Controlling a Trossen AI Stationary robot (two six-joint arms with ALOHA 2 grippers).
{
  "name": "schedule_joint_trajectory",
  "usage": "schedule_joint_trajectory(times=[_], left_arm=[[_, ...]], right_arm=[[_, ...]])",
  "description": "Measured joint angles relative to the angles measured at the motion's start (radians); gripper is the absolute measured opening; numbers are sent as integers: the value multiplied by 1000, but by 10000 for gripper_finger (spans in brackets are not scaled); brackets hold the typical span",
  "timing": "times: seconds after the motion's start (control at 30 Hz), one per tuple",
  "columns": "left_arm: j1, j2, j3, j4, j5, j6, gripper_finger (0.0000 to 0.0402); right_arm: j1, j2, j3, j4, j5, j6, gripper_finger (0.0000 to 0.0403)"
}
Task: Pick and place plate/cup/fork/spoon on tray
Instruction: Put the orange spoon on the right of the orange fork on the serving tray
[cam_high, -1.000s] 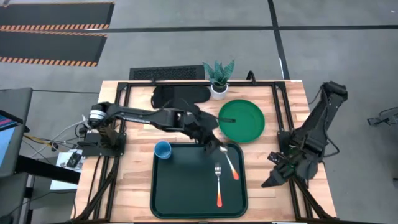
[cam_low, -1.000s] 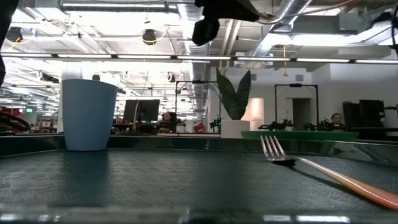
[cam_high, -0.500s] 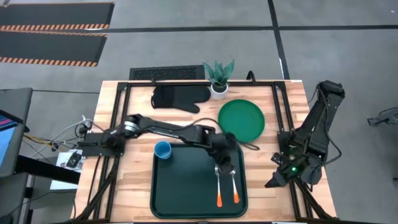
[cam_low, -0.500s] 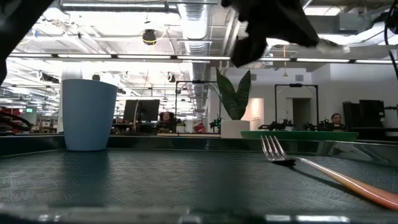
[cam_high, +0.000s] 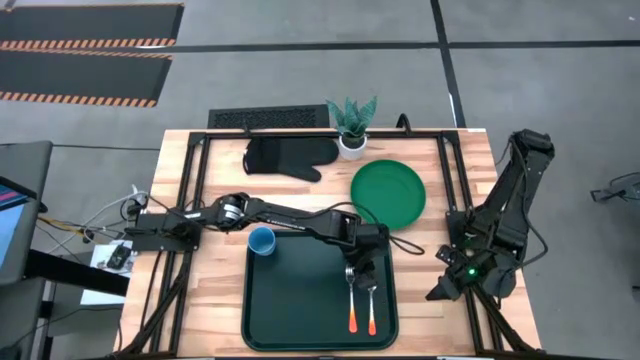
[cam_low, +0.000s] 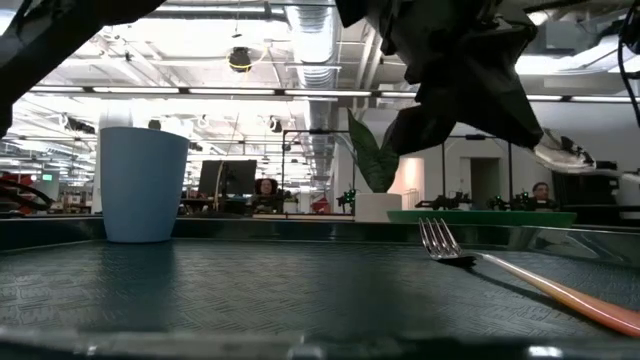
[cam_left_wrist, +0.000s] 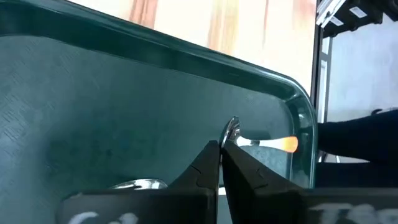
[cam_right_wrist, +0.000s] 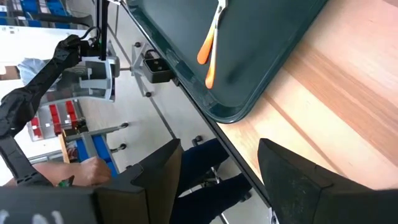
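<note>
Reaching across the tray (cam_high: 280, 300) from the table's left side, the left arm holds its gripper (cam_high: 362, 277) over the tray's right half, clenched on the spoon (cam_high: 369, 305) near its bowl. In the left wrist view the two fingers (cam_left_wrist: 208, 163) pinch together at the neck of the spoon (cam_left_wrist: 261, 142), whose orange handle points toward the tray's (cam_left_wrist: 93, 106) rounded corner. Whether the spoon touches the tray floor cannot be told.

The fork (cam_high: 351, 298) lies on the tray just left of the spoon, parallel to it, tines toward the far edge and orange handle toward the near edge. In the low view the fork (cam_low: 480, 262) rests flat on the tray, and the left gripper (cam_low: 455, 70) hangs above it.

The cup (cam_high: 262, 240) stands upright in the tray's far left corner. The plate (cam_high: 388, 193) sits on the bare table beyond the tray's far right corner, off the tray. A plant pot (cam_high: 351, 125) and a black mitt (cam_high: 285, 157) lie along the far edge.

The right gripper (cam_high: 447, 287) rests at the table's right side, well away from the tray, its fingers (cam_right_wrist: 155, 174) spread apart and holding nothing.
</note>
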Motion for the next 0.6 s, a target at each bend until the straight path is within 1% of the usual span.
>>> schedule_joint_trajectory(times=[0.3, 0.6], left_arm=[[28, 0, 0, 2, -2, 31, 0], [27, 0, 0, -14, -1, 60, 0]], right_arm=[[0, 0, 0, -9, 0, 0, 240], [0, 0, 0, -9, -1, 0, 240]])
